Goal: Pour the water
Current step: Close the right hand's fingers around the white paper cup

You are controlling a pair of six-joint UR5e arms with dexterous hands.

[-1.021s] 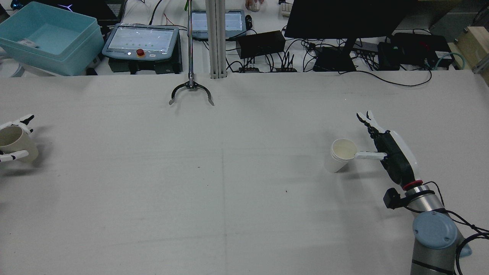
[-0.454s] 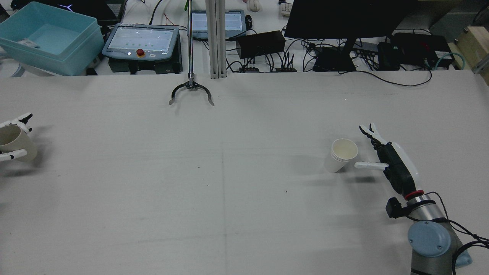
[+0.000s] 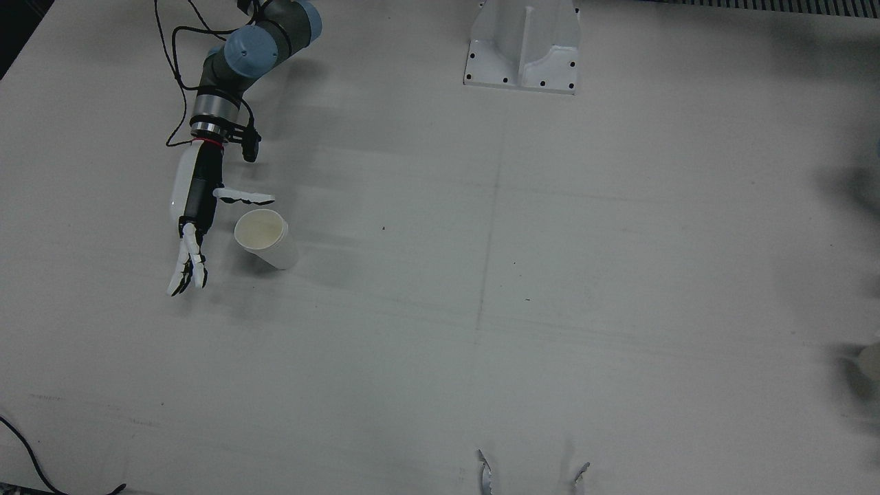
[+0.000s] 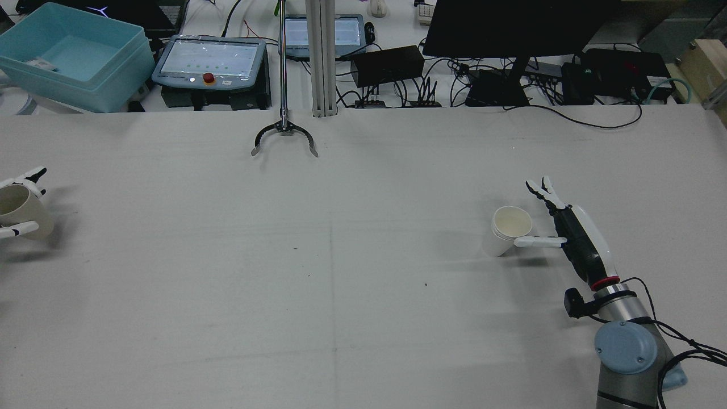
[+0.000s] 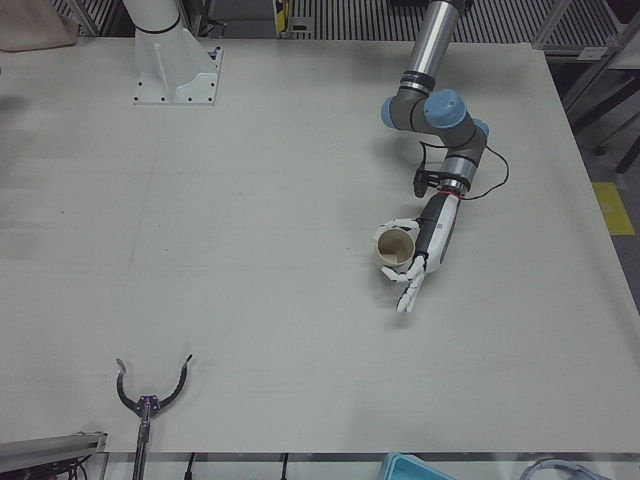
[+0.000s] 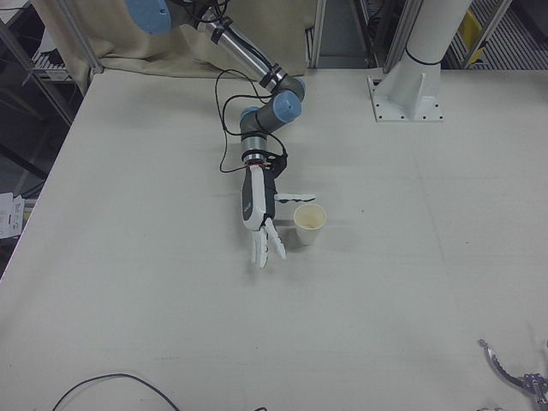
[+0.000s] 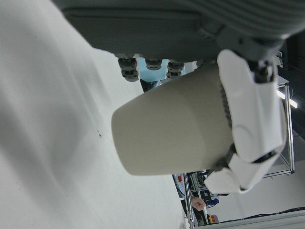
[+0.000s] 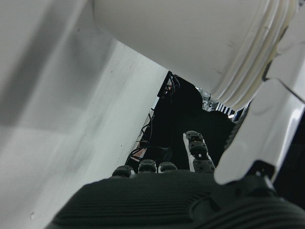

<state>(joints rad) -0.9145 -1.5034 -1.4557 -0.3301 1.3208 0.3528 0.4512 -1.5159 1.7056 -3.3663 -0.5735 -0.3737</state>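
The white paper cup (image 4: 507,230) stood upright on the pale table (image 4: 341,284), out on the right arm's half; ridged rims near its lip suggested several cups nested together, and its inside looked cream and matte. Whether it held water could not be told. The right hand (image 4: 559,224) lay low beside it with its digits spread apart, holding nothing: the long fingers (image 3: 185,268) stretched flat past the cup's outer side, while the thumb (image 3: 244,198) reached across on the arm's side of the rim. Whether the thumb touched the cup could not be told.

At the far left edge of the table the left hand (image 4: 20,201) was clamped on a second cup (image 4: 20,210), beige, smooth and tapered, tipped a little on its side. White plastic fingers (image 7: 250,119) wrapped its wall near the mouth. The forked foot of an upright metal stand rested on the bare table near its far edge.
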